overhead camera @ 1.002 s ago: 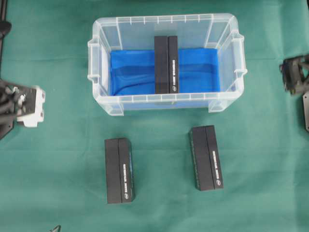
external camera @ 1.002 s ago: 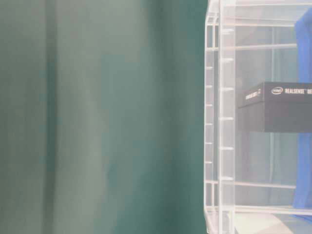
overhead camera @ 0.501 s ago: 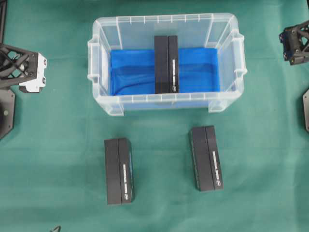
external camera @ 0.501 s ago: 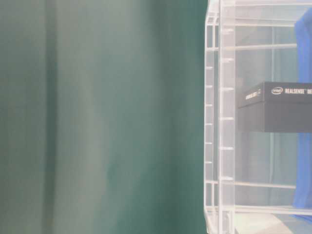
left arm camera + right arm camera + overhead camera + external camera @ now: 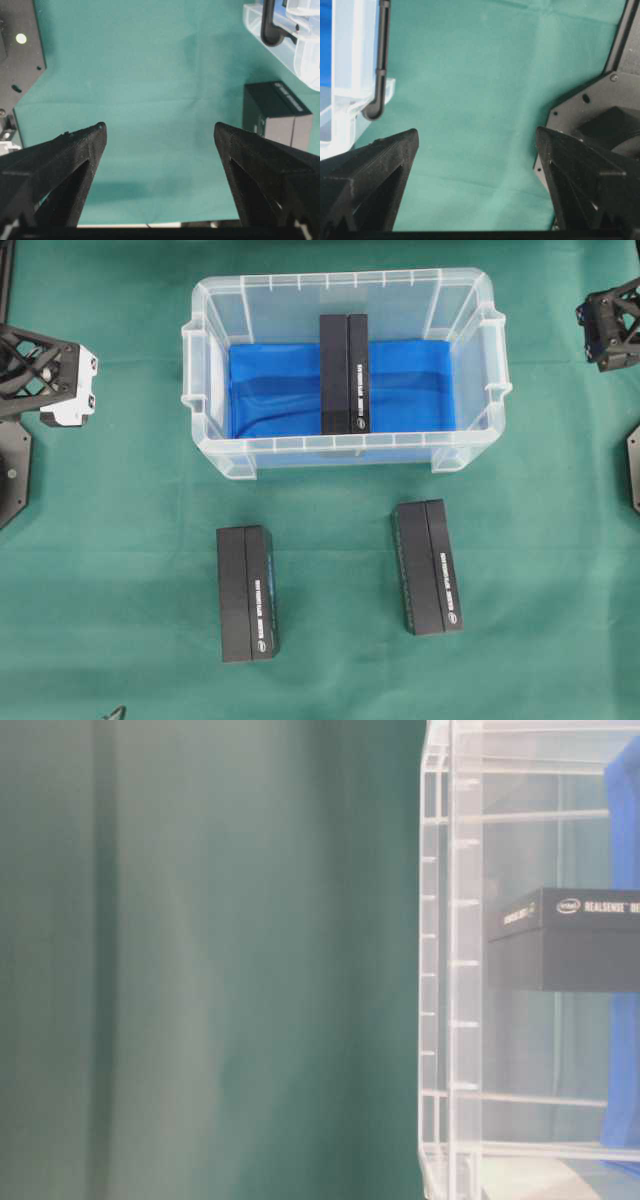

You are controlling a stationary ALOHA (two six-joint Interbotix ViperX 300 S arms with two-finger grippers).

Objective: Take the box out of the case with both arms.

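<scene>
The clear case (image 5: 345,278) with its blue lining stands at the back middle of the green cloth. One black box (image 5: 344,372) lies in it, long side running front to back, and shows through the wall in the table-level view (image 5: 570,940). My left gripper (image 5: 58,388), black with white parts, hovers open left of the case, well apart from it. Over at the far right edge, also apart from the case, my all-black right gripper (image 5: 612,328) is open. Both wrist views show wide jaws (image 5: 160,127) (image 5: 476,130) over bare cloth with nothing between them.
Two more black boxes lie on the cloth in front of the case, one front left (image 5: 247,592) and one front right (image 5: 428,566). The left wrist view catches the left one (image 5: 277,112) and a case corner (image 5: 300,30). Arm base plates sit at both side edges.
Over the last second both grippers shifted toward the back of the table, the left one turning its frame toward the case. Since half a second ago almost nothing has moved.
</scene>
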